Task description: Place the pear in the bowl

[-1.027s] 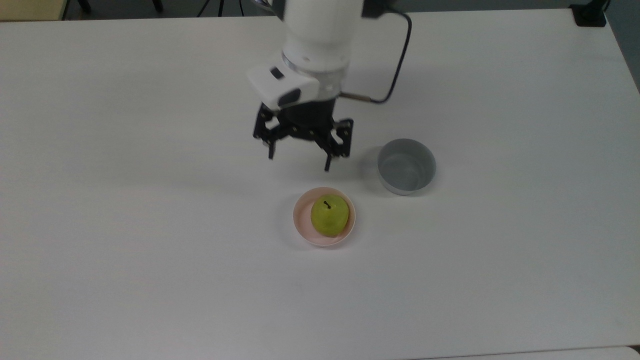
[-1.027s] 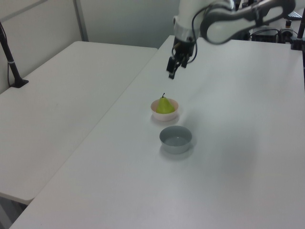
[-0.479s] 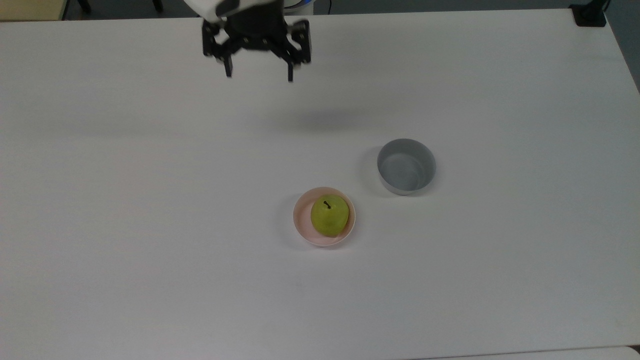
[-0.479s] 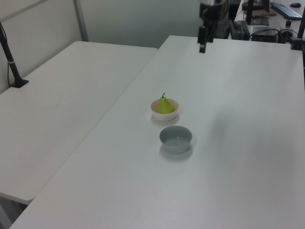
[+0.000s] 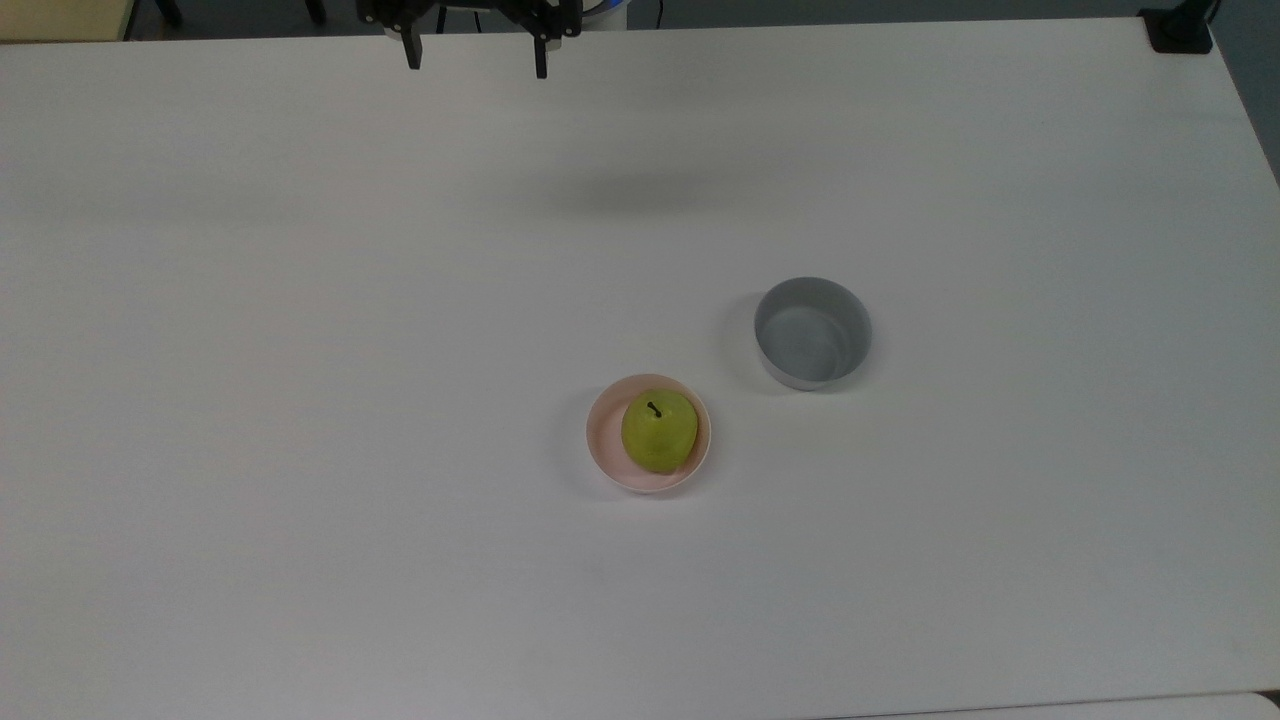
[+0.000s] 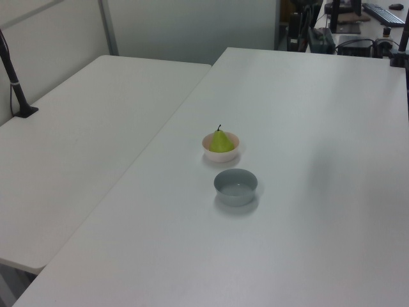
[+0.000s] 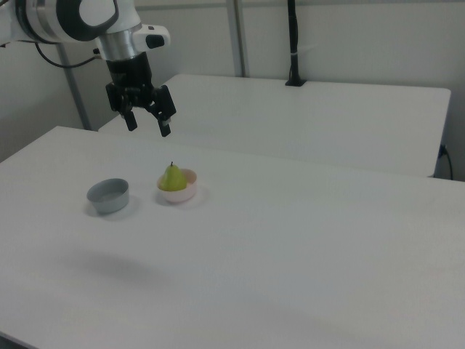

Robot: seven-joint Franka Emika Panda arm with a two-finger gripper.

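The yellow-green pear (image 5: 659, 431) (image 6: 221, 141) (image 7: 172, 178) stands upright inside the pale pink bowl (image 5: 604, 445) (image 6: 229, 154) (image 7: 187, 193), stem up. My gripper (image 5: 476, 58) (image 7: 147, 125) hangs open and empty, high above the table. In the top view it sits at the far top edge, well away from the bowl. The right view has it above and to the left of the pear.
An empty grey bowl (image 5: 812, 333) (image 6: 236, 186) (image 7: 108, 195) stands close to the pink one, on the top view's right. A second white table (image 6: 77, 141) adjoins this one. A black post (image 7: 292, 43) rises from the far table.
The gripper has risen and pulled back from well above the table, behind the pink bowl, to the far edge of the table. Pear and both bowls stayed put.
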